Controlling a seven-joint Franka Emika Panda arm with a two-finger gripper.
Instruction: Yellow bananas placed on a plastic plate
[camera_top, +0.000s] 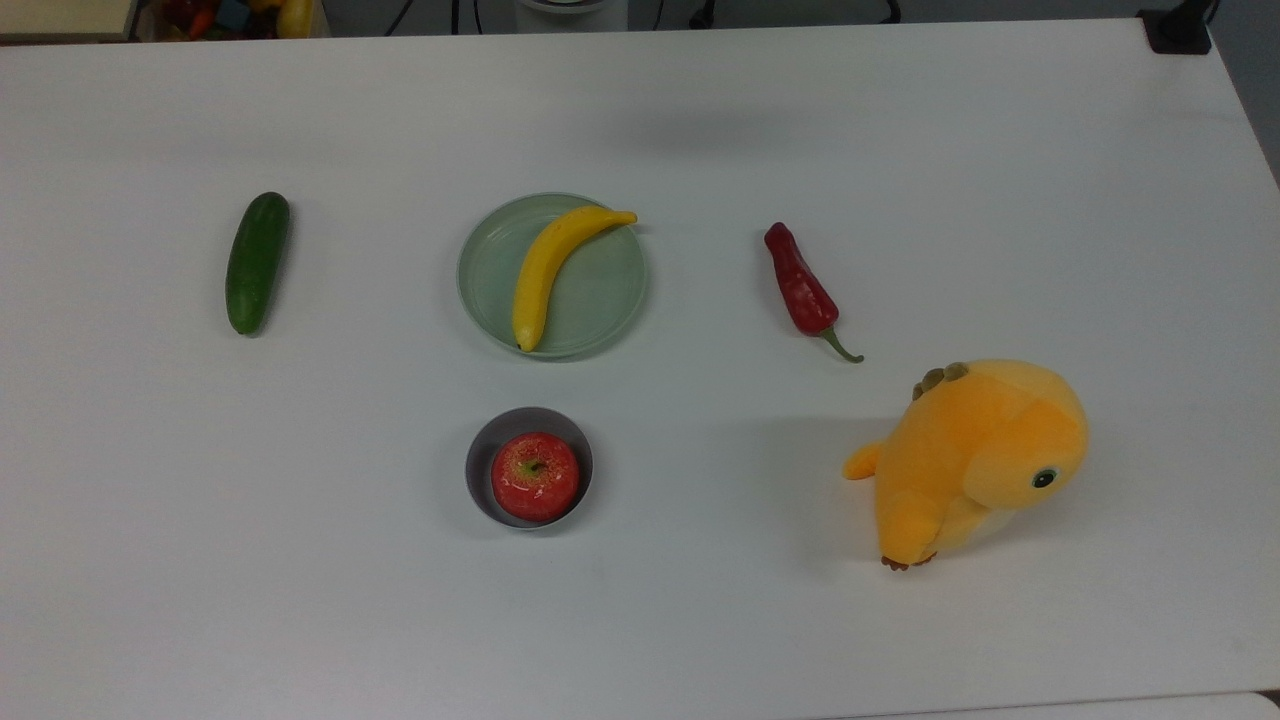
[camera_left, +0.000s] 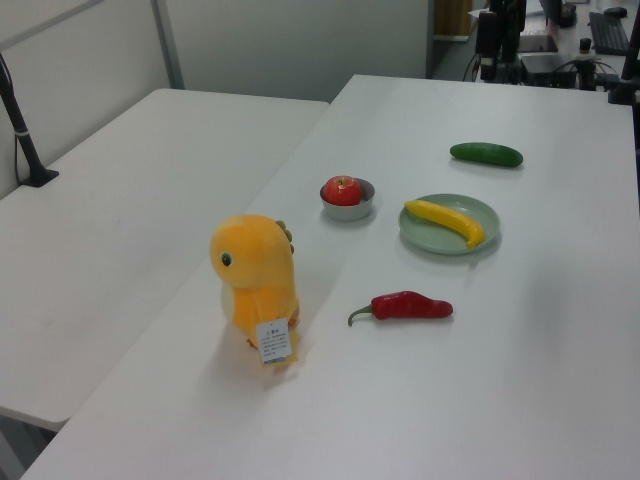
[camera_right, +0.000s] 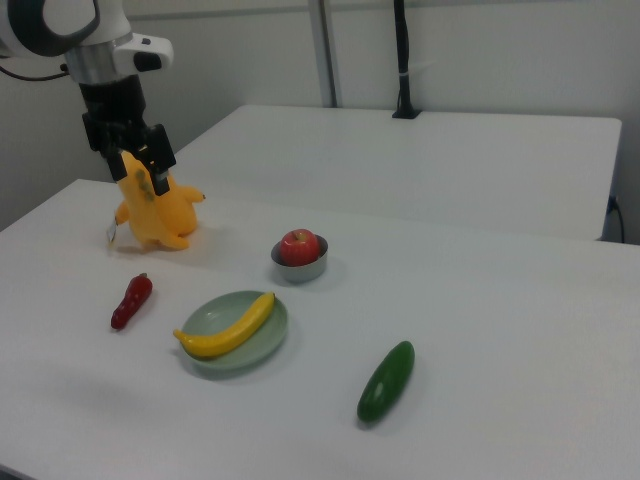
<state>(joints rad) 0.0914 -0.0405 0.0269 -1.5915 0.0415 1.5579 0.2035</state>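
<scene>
A: Yellow item first: the banana (camera_top: 548, 272) lies in the pale mint-green plastic plate (camera_top: 600, 300), alone on it. Anything hard to read?

B: The gripper (camera_right: 140, 162). In the right view it hangs above the table in front of the orange plush toy (camera_right: 165, 215), its two fingers spread apart with nothing between them. The arm (camera_right: 95, 55) above it is cut off by the right view's top-left corner.

A: Long axis of the banana?

B: In the top view it runs from lower left to upper right across the plate. The orange-tinged stem tip points to the top view's upper right and reaches just over the rim.

A: Surroundings?

B: Dark green cucumber (camera_top: 256, 262) well apart on the top view's left, red chilli pepper (camera_top: 802, 290) on the top view's right, red apple (camera_top: 534, 476) in a grey bowl (camera_top: 480, 450) below the plate. All rest on the white table (camera_top: 300, 560).
</scene>
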